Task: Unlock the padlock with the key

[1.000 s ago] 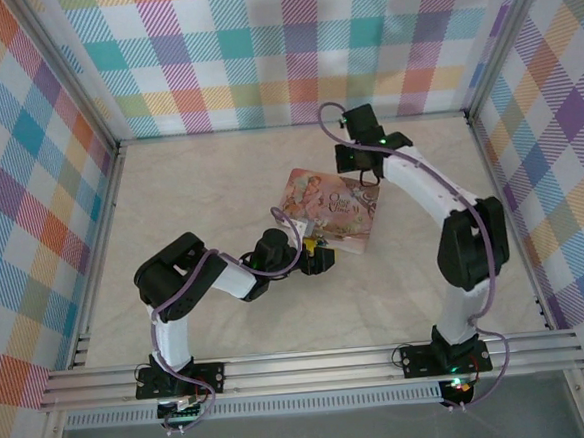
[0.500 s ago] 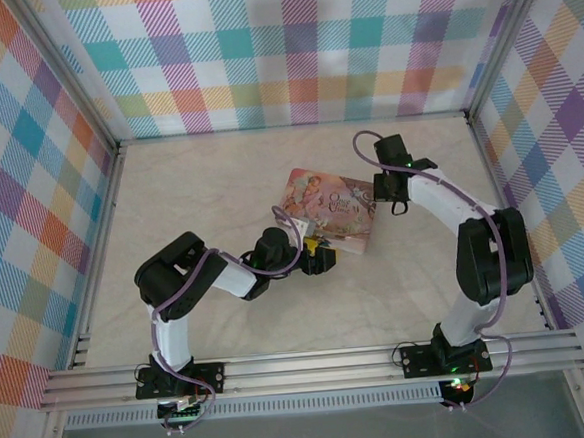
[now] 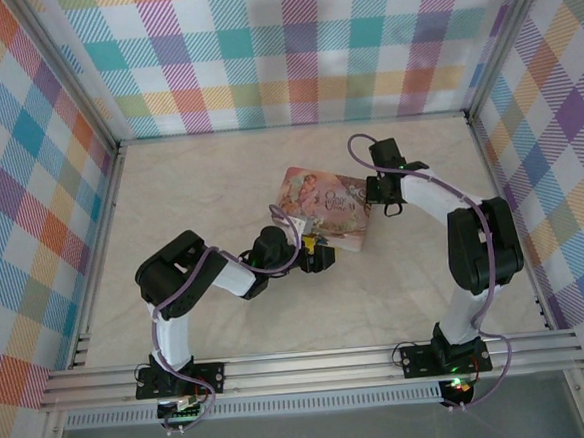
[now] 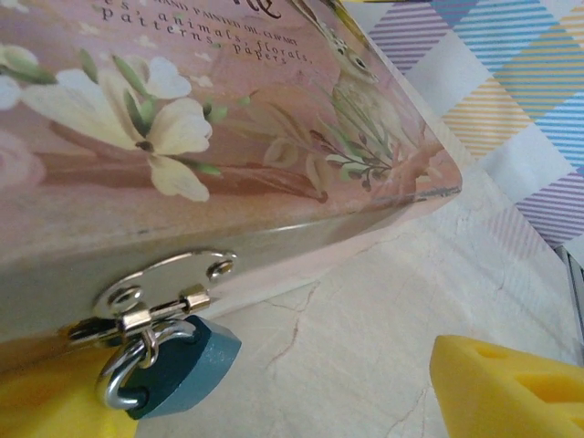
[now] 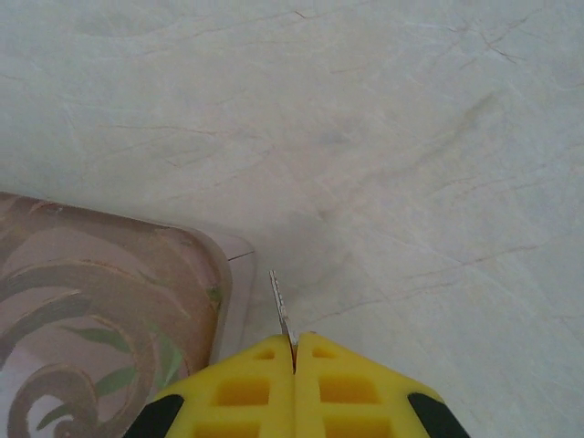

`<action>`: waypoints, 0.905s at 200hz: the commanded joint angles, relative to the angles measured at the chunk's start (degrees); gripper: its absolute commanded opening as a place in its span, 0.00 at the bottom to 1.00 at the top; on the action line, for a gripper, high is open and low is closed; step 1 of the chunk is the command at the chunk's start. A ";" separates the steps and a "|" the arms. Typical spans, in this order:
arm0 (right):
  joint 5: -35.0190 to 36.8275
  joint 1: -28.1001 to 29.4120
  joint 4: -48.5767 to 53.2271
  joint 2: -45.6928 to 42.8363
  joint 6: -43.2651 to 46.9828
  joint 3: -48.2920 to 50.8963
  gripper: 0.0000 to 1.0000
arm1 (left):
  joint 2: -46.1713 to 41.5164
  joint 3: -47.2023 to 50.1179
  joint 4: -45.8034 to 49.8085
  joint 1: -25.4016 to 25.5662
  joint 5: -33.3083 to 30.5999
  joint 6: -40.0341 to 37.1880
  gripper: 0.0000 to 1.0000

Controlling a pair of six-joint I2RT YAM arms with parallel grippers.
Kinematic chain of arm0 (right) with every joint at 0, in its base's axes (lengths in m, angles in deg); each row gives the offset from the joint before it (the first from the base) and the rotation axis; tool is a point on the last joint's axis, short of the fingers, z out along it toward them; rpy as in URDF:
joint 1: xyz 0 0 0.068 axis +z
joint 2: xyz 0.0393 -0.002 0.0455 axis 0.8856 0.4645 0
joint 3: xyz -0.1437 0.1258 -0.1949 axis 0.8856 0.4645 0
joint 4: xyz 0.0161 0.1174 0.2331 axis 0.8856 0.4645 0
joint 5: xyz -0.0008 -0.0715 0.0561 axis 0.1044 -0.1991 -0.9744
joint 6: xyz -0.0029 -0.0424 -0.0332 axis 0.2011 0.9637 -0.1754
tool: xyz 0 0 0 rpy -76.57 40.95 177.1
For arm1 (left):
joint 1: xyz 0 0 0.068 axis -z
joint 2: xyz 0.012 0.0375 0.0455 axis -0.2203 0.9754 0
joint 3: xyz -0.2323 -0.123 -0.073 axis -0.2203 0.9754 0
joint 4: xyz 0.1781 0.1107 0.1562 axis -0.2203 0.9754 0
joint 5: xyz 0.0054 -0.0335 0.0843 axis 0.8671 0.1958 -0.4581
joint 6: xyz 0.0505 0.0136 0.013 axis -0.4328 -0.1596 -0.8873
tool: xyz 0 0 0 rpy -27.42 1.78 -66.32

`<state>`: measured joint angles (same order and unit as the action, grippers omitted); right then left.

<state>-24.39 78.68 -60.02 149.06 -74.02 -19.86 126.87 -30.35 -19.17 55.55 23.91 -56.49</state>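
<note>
**A:** Where is the padlock?

**B:** In the left wrist view the padlock (image 4: 178, 370) hangs at 7 o'clock. It has a blue body, and its silvery shackle passes through the hasp (image 4: 164, 278) on the front wall of the pink tin (image 4: 228, 137). It looks closed.

**A:** And the left hand?

**B:** The left hand (image 4: 274, 401) has its jaws apart and grips nothing. One yellow finger (image 4: 36, 406) sits just behind the padlock at 7 o'clock, and the other (image 4: 511, 383) is at 4 o'clock, well apart from it. From above, that hand (image 3: 315, 255) is at the tin's (image 3: 326, 202) 7 o'clock corner.

**A:** Who has the key?

**B:** The right hand (image 5: 294, 345) has its yellow fingers pressed together on the key (image 5: 281, 306). The thin blade sticks out toward 12 o'clock above the pale table (image 5: 411, 137), with the tin's rounded corner (image 5: 100, 310) just beside it at 9 o'clock.

**A:** How about overhead?

**B:** The right hand (image 3: 386, 202) sits at the tin's 3 o'clock edge, across the tin from the lock.
</note>
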 commanded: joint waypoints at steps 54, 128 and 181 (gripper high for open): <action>-8.11 2.11 0.04 6.18 3.04 -6.09 0.00 | 1.59 3.09 -11.38 -3.30 2.98 2.77 0.78; -9.76 2.27 1.02 9.84 4.26 -10.85 0.00 | 2.29 3.21 -14.10 -5.04 6.35 4.75 0.74; -9.61 2.71 1.02 9.91 4.62 -10.91 0.00 | 1.87 2.49 -10.43 -5.29 5.22 4.62 0.61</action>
<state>-31.60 80.08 -60.83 157.83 -70.57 -30.29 129.07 -27.27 -29.27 50.66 28.30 -51.61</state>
